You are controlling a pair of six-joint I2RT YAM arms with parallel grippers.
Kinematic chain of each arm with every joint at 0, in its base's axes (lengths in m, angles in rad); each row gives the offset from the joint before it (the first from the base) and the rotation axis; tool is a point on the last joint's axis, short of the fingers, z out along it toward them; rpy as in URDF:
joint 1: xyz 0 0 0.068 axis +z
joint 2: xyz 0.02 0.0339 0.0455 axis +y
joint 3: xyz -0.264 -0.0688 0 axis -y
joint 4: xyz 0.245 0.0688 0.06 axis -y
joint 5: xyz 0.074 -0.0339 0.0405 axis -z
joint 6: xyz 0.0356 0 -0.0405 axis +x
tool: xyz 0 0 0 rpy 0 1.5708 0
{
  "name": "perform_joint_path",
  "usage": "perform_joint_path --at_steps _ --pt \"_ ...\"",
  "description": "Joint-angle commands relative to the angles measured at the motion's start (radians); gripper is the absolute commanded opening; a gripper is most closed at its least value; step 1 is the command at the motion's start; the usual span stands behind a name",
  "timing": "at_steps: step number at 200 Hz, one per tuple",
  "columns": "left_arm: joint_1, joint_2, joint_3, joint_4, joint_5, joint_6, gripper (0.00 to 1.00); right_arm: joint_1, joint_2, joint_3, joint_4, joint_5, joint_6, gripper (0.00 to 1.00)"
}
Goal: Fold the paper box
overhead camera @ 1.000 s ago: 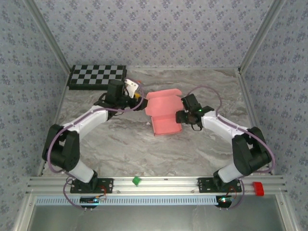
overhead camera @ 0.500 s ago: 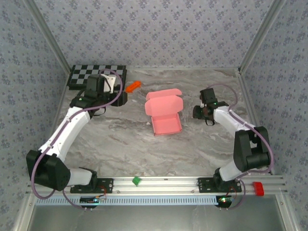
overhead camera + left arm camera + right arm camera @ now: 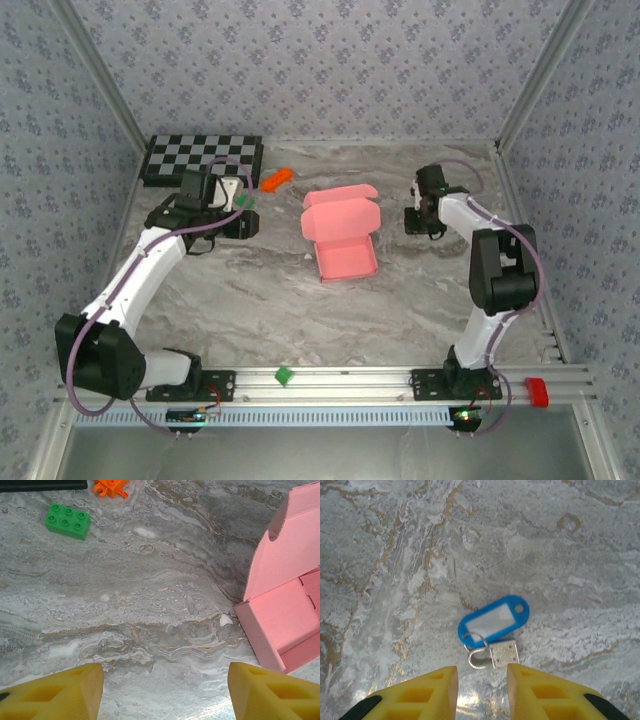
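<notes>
The box (image 3: pixel 340 235) sat mid-table (image 3: pixel 260 300), lid up at its 12 o'clock side, tray open. At its 9 o'clock, well apart, the left gripper (image 3: pixel 245 222) hung with fingers spread wide and empty; the wrist view showed a green block (image 3: pixel 67 521) and an orange block (image 3: pixel 111 486) beyond. At the box's 3 o'clock the right gripper (image 3: pixel 418 220) held nothing, fingers narrowly parted above a blue tag (image 3: pixel 494 617) and what was perhaps a padlock (image 3: pixel 495 655).

A black and white checkerboard (image 3: pixel 203 158) lies at the far left of the gray marble table (image 3: pixel 300 310). An orange block (image 3: pixel 276 179) sits just right of it, with a green block (image 3: pixel 67 521) near. A blue key tag (image 3: pixel 493 619) touches a small silver padlock (image 3: pixel 495 656). Another green block (image 3: pixel 283 376) and a red block (image 3: pixel 537 391) sit on the near rail.
</notes>
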Motion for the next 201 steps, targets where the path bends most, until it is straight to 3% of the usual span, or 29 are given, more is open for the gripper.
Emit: perform_joint_path --at_steps 1,48,170,201 --pt "0.003 -0.013 0.016 -0.017 0.01 0.01 0.66 -0.007 0.04 0.051 -0.059 0.0 -0.039 0.32" --pt "0.003 0.009 0.039 -0.043 0.016 0.012 0.66 -0.012 0.114 0.122 -0.092 -0.011 -0.065 0.25" --pt "0.003 0.009 0.044 -0.074 0.016 0.016 0.66 -0.013 0.195 0.177 -0.139 -0.031 -0.078 0.24" --pt "0.003 0.007 0.044 -0.073 0.013 0.015 0.66 -0.014 0.2 0.172 -0.143 -0.039 -0.079 0.2"
